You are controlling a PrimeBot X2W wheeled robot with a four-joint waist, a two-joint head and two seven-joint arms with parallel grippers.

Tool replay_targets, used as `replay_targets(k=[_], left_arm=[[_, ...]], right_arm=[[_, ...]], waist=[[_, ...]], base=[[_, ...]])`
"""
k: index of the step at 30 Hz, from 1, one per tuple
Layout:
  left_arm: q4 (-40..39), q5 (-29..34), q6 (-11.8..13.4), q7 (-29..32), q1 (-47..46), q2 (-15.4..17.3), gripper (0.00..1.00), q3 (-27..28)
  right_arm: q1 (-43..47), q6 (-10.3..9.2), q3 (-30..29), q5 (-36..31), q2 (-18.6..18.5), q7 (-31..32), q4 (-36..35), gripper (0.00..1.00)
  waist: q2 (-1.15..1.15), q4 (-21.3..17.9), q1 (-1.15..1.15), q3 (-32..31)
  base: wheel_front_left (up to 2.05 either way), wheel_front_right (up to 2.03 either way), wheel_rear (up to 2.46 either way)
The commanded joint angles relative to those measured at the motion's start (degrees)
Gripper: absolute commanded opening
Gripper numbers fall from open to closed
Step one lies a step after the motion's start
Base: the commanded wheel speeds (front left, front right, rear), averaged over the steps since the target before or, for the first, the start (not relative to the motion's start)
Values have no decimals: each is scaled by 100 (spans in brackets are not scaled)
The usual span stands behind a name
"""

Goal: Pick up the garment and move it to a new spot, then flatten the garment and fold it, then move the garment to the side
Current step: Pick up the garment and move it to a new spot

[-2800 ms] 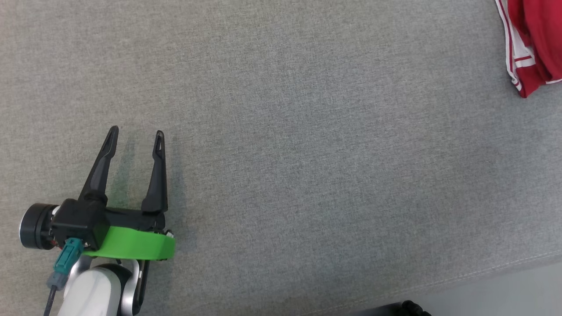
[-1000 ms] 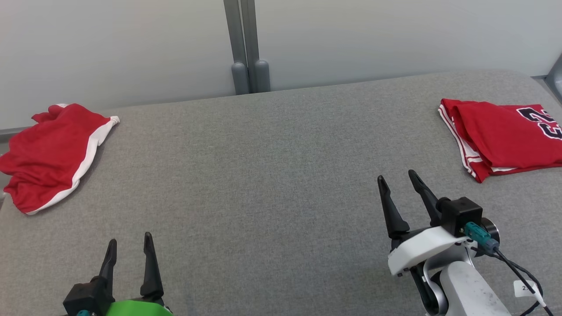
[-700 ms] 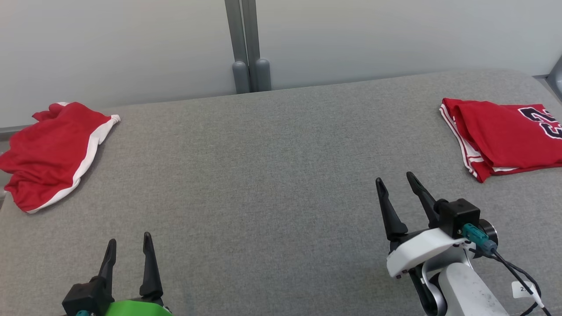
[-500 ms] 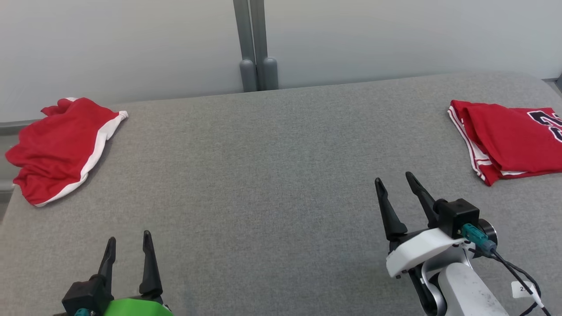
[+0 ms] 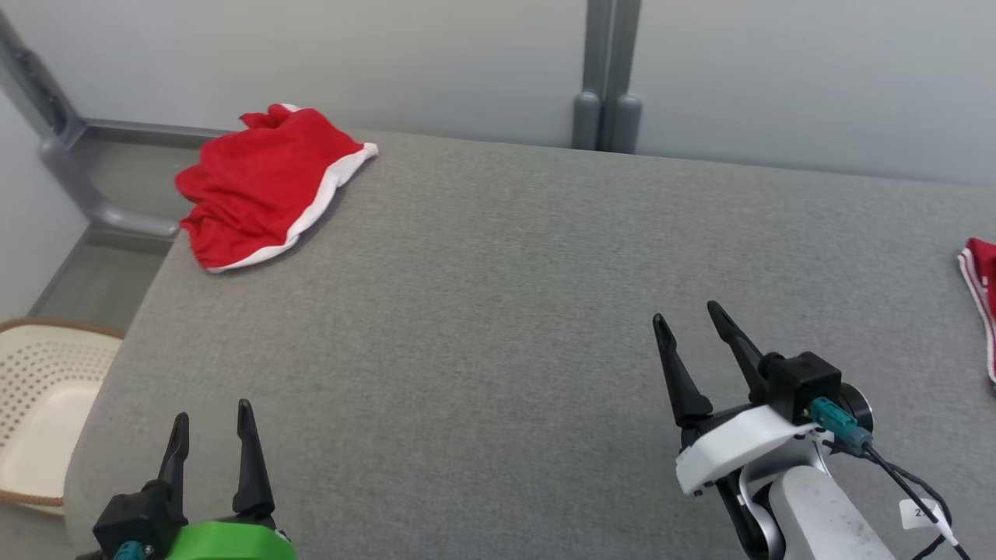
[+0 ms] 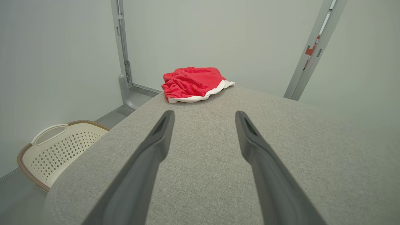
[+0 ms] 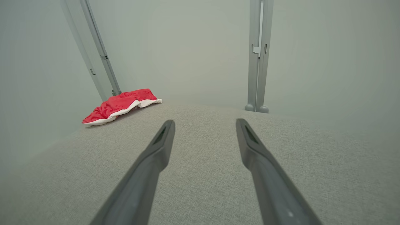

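Two grippers in the head view, what are they doing? — A

Both empty. Left gripper [image 5: 212, 410] low at the near left, right gripper [image 5: 685, 311] near right, each with fingers spread, hovering over bare grey surface [image 5: 482, 311]. — B

And the task's thing? — A

Crumpled red garment [image 5: 268, 187] with white trim, bunched at the far left corner of the surface, close to the edge and well apart from both grippers. The edge of another red cloth with white stripes [image 5: 979, 299] pokes in at far right. Cream laundry basket [image 5: 39, 404] sits on the floor off the left side. — B

Left wrist view? — A

Fingers [image 6: 156, 147] wide apart, nothing between them. Garment [image 6: 193, 82] almost straight ahead, far off, at the corner. Basket [image 6: 59, 147] down to the left. — B

Right wrist? — A

Same spread, nothing pinched. Garment [image 7: 120, 104] far ahead and off to the left, grey post [image 7: 257, 56] behind the surface. — B

Step? — A

I'd call it the very first one, going for the pick-up. Nothing grasped, nothing flattened or folded on that heap yet. — B

Next move needs what? — A

My guess is a long reach, or bringing the body closer to that corner, left arm being the nearer. Come down on a raised fold and close on cloth, not on the padding. Risk is nudging it off the edge toward the basket. — B
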Motion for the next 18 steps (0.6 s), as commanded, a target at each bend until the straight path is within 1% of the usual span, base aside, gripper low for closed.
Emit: replay_targets(k=[1, 4, 8, 13, 18], left_arm=[[-16, 40, 16, -1, 62, -7, 100, 52], [-53, 40, 35, -1, 164, -22, 100, 127], [-118, -1, 32, -1, 311, -50, 100, 240], [-165, -11, -6, -1, 392, -87, 100, 303], [-207, -1, -23, -1, 367, -119, 100, 331]], right_arm=[[38, -8, 62, 36, -12, -16, 23, 100], [53, -8, 165, 82, -12, -16, 53, 100], [-24, -8, 355, 164, -16, -16, 87, 100], [-85, -8, 478, 207, -16, -16, 108, 100], [-135, -8, 464, 140, -17, -16, 105, 100]], waist=[[0, 938, 0, 15], [0, 1240, 0, -19], [0, 1445, 0, -22], [0, 1556, 0, 11], [0, 1588, 0, 105]], base=[[0, 0, 0], [0, 0, 0], [0, 0, 0], [0, 0, 0], [0, 0, 0]])
